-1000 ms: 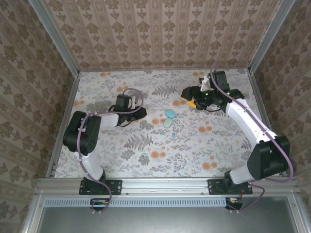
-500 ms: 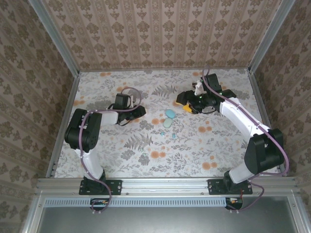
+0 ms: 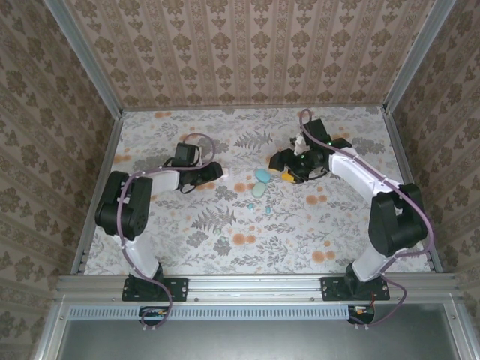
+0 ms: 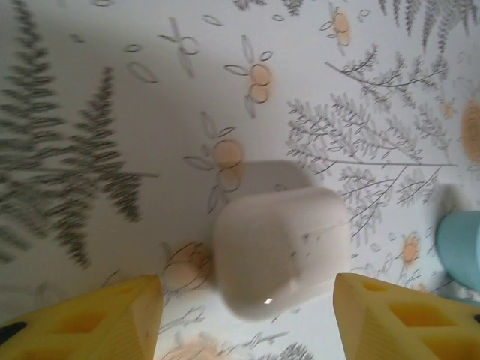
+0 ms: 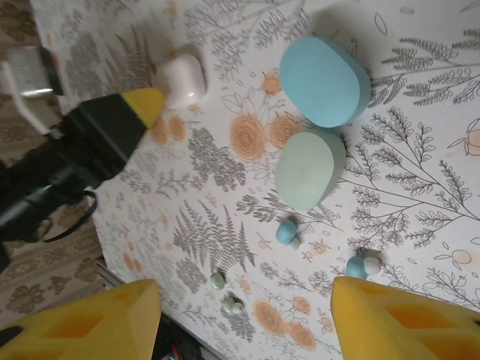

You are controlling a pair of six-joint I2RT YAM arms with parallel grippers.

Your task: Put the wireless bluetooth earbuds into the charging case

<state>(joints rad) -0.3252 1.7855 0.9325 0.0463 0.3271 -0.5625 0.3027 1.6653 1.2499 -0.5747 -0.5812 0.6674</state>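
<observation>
Four earbuds lie loose on the flowered table [image 5: 420, 187], all of them outside the cases. In the right wrist view a teal earbud [image 5: 286, 231] sits just at 6 o'clock of the green case [image 5: 310, 169], with its small white tip turned toward 4 o'clock. A teal-and-white earbud [image 5: 358, 265] lies near it at 4 o'clock. Its long axis runs from 9 to 3, with the teal end at 9. Two pale green earbuds [image 5: 217, 280] rest close together farther off, at 7 o'clock of the green case. They are too small to tell which way each one points.

The green case lies flat with its long axis running from 1 to 7. The blue case [image 5: 326, 79] lies just beside it at 12 o'clock, with its long axis running from 10 to 4. The white case [image 5: 181, 81] sits well apart from both, at 9 o'clock of the blue case. All three lids are shut, so their contents stay hidden.

The left gripper [image 4: 247, 319] stands released, its yellow fingers spread. The white case sits between them with bare table showing on either side. The right gripper [image 5: 244, 319] also has its jaws apart and grasps nothing; it hovers over the patterned tabletop near the loose earbuds. In the top view it hangs at 3 o'clock of the blue case, and the left gripper reaches in from 9 o'clock of the white case.
</observation>
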